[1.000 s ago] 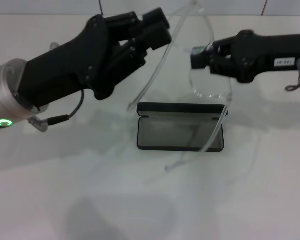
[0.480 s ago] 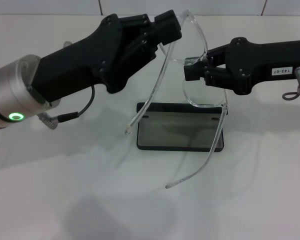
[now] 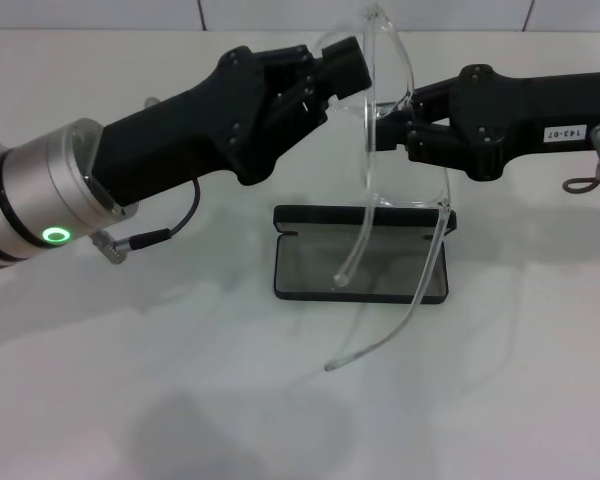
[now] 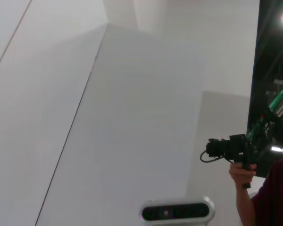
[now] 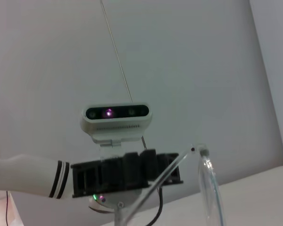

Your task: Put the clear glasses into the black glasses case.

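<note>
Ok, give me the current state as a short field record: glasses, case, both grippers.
glasses: clear glasses held in the air above the case, arms unfolded and hanging down toward it
case: black glasses case open on the table, nothing inside it
left gripper: at one arm of the glasses, pushing it inward to fold it
right gripper: at the middle of the glasses front, gripping it
placed: not yet
</note>
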`<state>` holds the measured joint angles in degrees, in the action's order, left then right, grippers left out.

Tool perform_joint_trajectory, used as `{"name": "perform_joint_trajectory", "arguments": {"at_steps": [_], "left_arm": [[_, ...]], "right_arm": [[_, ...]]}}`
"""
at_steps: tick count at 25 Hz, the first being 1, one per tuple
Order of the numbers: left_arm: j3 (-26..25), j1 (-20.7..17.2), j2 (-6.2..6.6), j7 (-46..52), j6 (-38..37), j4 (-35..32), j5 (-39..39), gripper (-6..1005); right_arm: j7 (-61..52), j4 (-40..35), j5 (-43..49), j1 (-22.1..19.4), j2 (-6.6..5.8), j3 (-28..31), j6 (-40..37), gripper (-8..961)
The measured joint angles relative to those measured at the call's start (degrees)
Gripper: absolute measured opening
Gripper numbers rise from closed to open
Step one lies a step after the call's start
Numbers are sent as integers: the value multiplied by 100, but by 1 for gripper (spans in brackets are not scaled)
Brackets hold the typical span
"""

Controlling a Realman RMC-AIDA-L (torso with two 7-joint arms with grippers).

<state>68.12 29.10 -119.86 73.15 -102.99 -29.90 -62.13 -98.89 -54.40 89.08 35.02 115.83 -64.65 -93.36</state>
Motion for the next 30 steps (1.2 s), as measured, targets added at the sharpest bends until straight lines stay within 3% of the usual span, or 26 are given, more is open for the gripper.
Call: {"name": "perform_joint_trajectory", "arguments": {"at_steps": [18, 30], "left_arm": [[74, -23, -28, -92, 300, 55, -53, 67], [88, -46, -29, -99, -40, 14, 31, 67]], "right_arm": [[-3, 18, -73, -21, 1, -4, -7, 118], [12, 40, -46, -91, -5, -4, 49, 118]]}}
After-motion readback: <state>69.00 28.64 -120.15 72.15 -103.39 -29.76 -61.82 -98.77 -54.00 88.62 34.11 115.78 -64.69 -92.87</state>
